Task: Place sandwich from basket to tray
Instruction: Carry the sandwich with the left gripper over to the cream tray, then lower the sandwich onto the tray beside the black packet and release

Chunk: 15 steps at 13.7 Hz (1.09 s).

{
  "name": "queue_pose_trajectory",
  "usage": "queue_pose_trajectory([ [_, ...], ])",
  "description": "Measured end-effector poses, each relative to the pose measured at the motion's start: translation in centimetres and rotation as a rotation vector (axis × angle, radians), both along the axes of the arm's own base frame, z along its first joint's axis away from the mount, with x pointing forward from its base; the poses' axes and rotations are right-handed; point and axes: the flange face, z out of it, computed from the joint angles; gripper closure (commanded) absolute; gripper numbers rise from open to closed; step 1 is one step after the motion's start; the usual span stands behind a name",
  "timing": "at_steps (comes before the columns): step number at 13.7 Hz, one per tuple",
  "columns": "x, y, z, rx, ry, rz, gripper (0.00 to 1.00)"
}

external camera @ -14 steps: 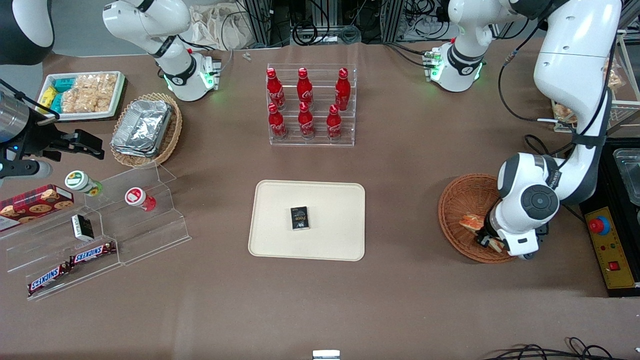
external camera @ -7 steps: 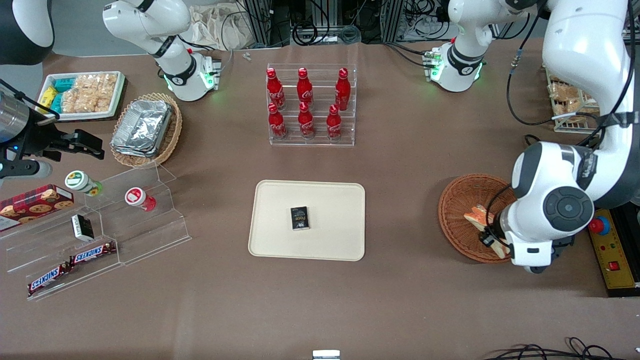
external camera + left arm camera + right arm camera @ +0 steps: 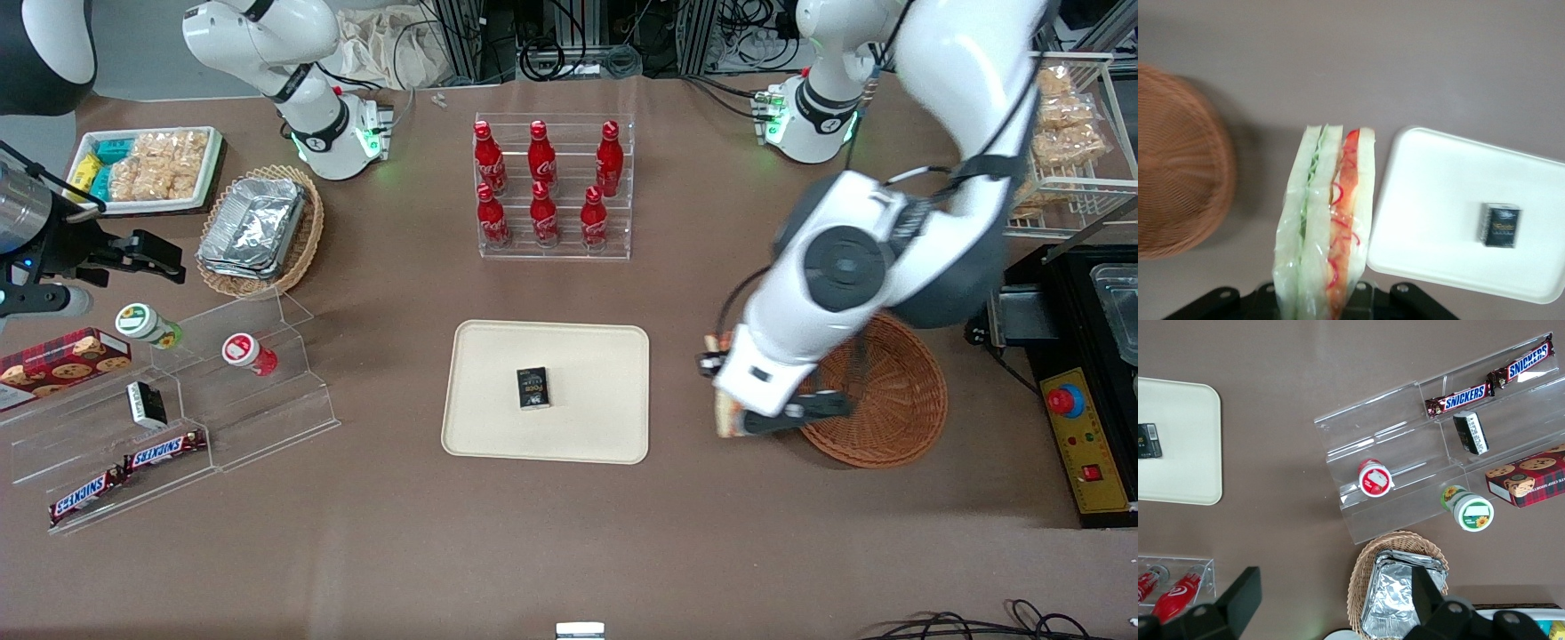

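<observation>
1. The claw (image 3: 725,391) grips the sandwich (image 3: 1325,227) above the bare worktop (image 3: 693,533), between the basket (image 3: 889,409) and the tray (image 3: 498,356).
2. A small black box (image 3: 532,388) lies on the tray.
3. The basket holds nothing visible.

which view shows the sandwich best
The left wrist view: the sandwich stands in the lower middle of the frame, its green and red filling clear, held in the tool between basket and tray. The front view shows only a sliver under the arm; the right wrist view shows none.
</observation>
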Motion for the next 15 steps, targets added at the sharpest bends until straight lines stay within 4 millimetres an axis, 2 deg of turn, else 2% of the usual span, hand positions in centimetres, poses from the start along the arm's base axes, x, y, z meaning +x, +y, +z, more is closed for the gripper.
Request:
queue_pose_trajectory([
  [2, -0.9, -5.2, -5.0, -0.052, 0.001, -0.071, 1.00],
  [4, -1.4, -8.8, -10.7, -0.097, 0.003, -0.112, 1.00],
  [6, -1.4, -9.6, -15.1, -0.099, 0.012, -0.130, 1.00],
  [9, -1.6, -10.2, -18.6, -0.091, 0.017, -0.149, 0.99],
  [11, -1.8, -10.7, -19.8, -0.076, 0.005, -0.158, 0.80],
  [12, -2.0, -11.0, -20.2, -0.069, 0.001, -0.162, 0.65],
  [13, -2.1, -11.1, -20.6, -0.062, 0.001, -0.163, 0.30],
  [14, -2.2, -11.2, -20.9, -0.057, 0.001, -0.164, 0.01],
  [15, -2.2, -11.1, -21.1, -0.055, 0.003, -0.163, 0.00],
])
